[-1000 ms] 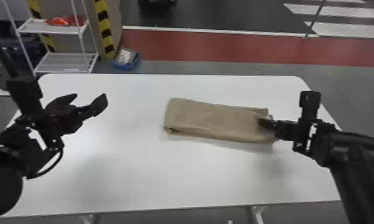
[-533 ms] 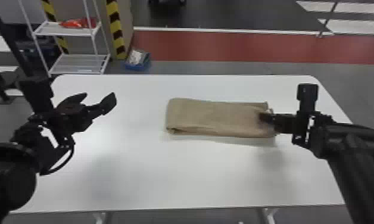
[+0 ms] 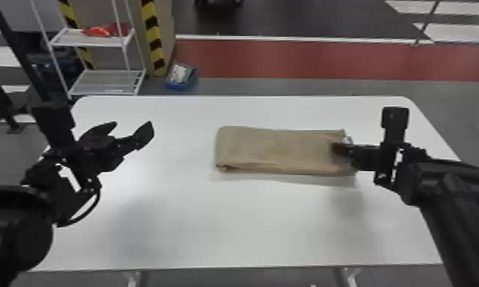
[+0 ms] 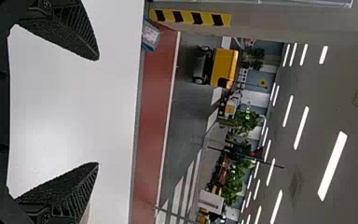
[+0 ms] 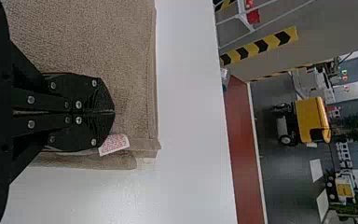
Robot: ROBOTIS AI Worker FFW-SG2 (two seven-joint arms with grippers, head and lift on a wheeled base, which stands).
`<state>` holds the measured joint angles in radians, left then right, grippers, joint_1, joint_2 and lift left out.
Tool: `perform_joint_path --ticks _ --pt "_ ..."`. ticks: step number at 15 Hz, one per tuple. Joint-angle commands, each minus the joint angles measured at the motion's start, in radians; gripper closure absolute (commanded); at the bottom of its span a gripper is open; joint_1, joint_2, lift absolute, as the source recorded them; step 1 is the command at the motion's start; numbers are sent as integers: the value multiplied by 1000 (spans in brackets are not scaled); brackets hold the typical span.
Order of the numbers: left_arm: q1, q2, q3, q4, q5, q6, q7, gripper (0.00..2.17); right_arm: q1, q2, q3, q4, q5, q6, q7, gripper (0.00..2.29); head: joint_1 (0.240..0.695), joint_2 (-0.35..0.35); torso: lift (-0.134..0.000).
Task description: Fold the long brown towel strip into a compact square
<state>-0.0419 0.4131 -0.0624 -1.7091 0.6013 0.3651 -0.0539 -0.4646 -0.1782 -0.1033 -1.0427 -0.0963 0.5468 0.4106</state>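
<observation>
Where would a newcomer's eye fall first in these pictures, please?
Probably on the folded brown towel strip, lying right of centre on the white table. Next come the black left gripper, jaws spread over the table's left side, and the black right gripper, jaws together at the towel's right end.

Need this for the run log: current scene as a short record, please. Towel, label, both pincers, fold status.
towel: brown, flat on the white table, right of centre
towel shape: layered oblong, long side running left-right
label: white with red print, at the towel's right end
left pincer: open, above the table's left part
right pincer: fingers together, at the towel's right end
cloth gripped: cannot tell
fold status: partly folded, not yet square
</observation>
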Motion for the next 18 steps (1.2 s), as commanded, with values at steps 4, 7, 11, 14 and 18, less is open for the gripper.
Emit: perform_joint_path --ticks 4,7,11,14,18 --pt "13 -10 -31 -14 -9 9 9 80 161 -83 -29 -280 -118 23 24 1318 695 -31 -120" --pt "8 -17 -73 -14 -15 9 14 80 219 -121 -85 -327 -171 26 30 1231 695 -63 -120" --pt "5 -34 -116 -27 -43 9 14 80 231 -129 -147 -332 -177 39 30 812 695 -132 -120" --pt "-6 -37 -137 -29 -46 5 5 80 201 -127 -151 -303 -168 39 30 481 695 -176 -120" --pt "-44 -43 -244 -18 -103 2 -11 93 141 -112 -99 -231 -154 81 -4 481 695 -201 -120"
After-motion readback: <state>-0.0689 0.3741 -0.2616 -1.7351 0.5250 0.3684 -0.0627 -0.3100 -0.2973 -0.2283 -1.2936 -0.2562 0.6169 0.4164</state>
